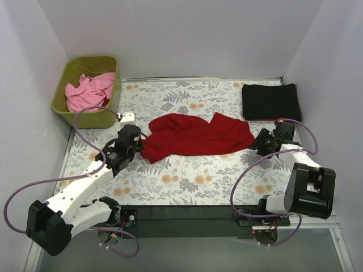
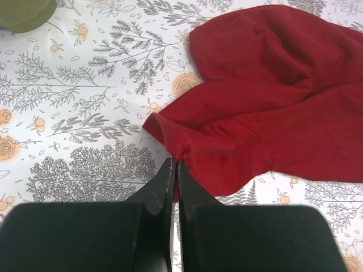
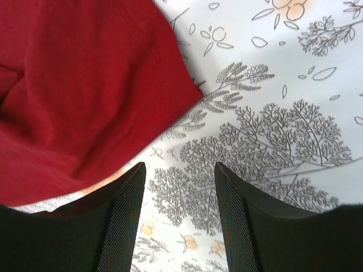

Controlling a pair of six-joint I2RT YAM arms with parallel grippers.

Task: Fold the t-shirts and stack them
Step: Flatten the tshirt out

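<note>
Where its jaws pressed together, the left gripper (image 2: 174, 163) pinched the hem of the dark red t-shirt (image 2: 272, 102), spread mid-frame on the floral tablecloth (image 2: 85, 113); the right gripper (image 3: 178, 170) stood parted and empty beside its right corner. A black t-shirt (image 1: 271, 102) lay folded upper right.

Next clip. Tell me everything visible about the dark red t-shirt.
The dark red t-shirt is soft plain cloth, lying crumpled and partly doubled over, not yet neatly folded, mid-table on the floral tablecloth. Creases run across it. The left end effector is shut on its left hem corner. The right end effector stands open just beside its right edge, holding nothing.
</note>
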